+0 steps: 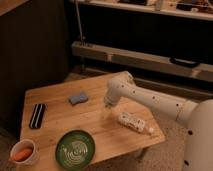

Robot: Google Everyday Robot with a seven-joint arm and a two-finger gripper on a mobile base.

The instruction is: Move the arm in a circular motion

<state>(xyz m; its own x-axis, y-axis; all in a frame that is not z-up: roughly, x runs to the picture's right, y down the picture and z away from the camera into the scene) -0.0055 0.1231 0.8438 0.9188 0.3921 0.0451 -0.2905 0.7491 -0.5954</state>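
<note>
The arm [150, 100] reaches over the table [55, 92], likely mid-circle
Its gripper [107, 104] hangs between blue sponge [78, 98] and white packet [131, 121], open or closed we cannot tell; next we need a smooth arc clearing both

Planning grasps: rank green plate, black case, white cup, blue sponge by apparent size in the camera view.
Largest: green plate
Then white cup, then black case
Smallest: blue sponge, though it lies farther away
The gripper hangs above the table beside the sponge.
</note>
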